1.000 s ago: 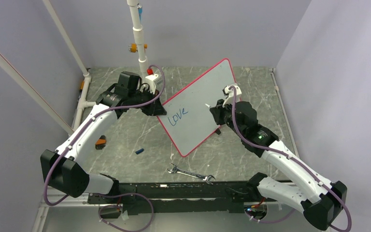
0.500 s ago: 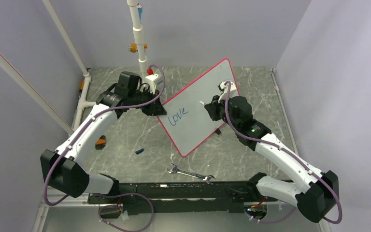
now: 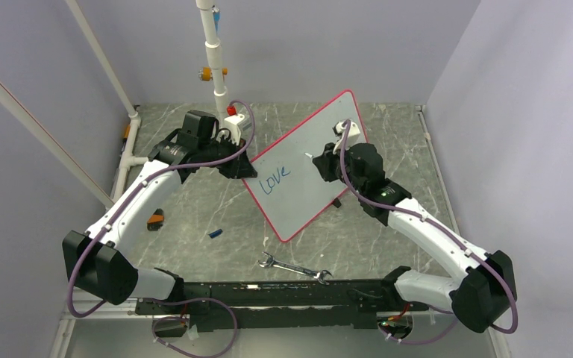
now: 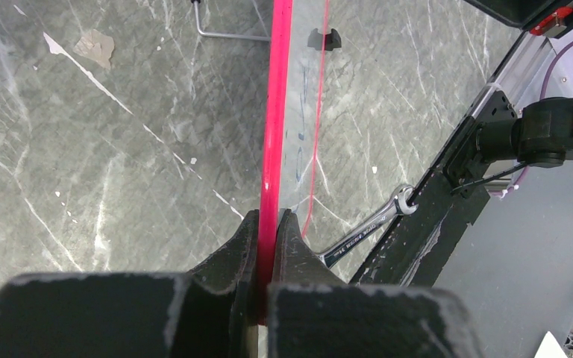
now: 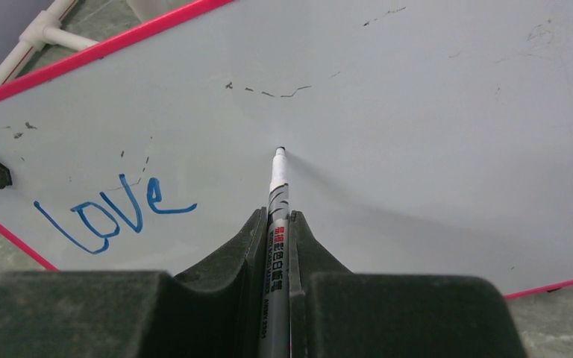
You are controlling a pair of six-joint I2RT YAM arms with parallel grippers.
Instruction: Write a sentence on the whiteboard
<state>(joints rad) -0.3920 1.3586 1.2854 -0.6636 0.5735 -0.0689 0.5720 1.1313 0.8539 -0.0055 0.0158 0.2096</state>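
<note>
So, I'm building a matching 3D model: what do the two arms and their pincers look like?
Both the left arm and right arm have white shells, black joint housings and a purple cable looping alongside. The right one shows a small green light. Left pincer and right pincer: black, wedge-shaped fingers, scuffed edges.

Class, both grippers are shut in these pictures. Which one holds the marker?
The right gripper: it pinches the marker, tip toward the whiteboard. The left gripper clamps the whiteboard's edge instead.

Robot lab cell, grey walls (image 3: 306, 45), marble tabletop (image 3: 194, 209)
</note>
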